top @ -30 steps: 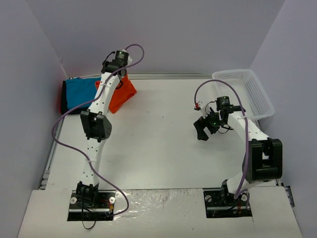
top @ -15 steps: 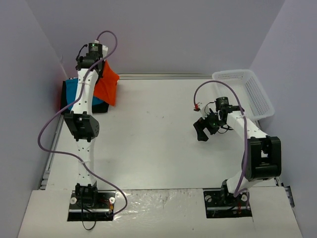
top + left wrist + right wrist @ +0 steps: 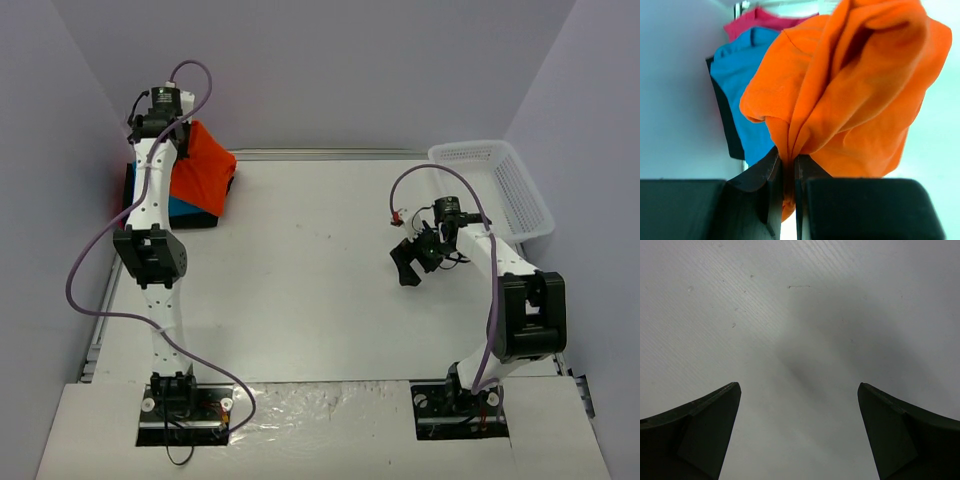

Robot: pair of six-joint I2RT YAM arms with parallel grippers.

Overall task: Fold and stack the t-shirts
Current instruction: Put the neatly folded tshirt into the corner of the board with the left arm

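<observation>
My left gripper [image 3: 183, 130] is shut on a bunched edge of the bright orange-red t-shirt [image 3: 202, 166], which hangs from it over the far left corner. In the left wrist view the jaws [image 3: 789, 170] pinch a fold of the orange shirt [image 3: 855, 90]. Under it lies the folded turquoise-blue shirt [image 3: 740, 75] on the black shirt [image 3: 726, 122]; both also show in the top view, turquoise [image 3: 182, 207] over black [image 3: 203, 221]. My right gripper [image 3: 408, 262] is open and empty above the bare table at the right [image 3: 799, 395].
A white mesh basket [image 3: 510, 185] stands at the far right. A pink-red cloth [image 3: 760, 19] peeks out beyond the turquoise shirt. Walls close the left side and back of the table [image 3: 300, 280].
My left arm has shifted a little left with the orange shirt, above the turquoise and black stack. The right arm has barely moved.
</observation>
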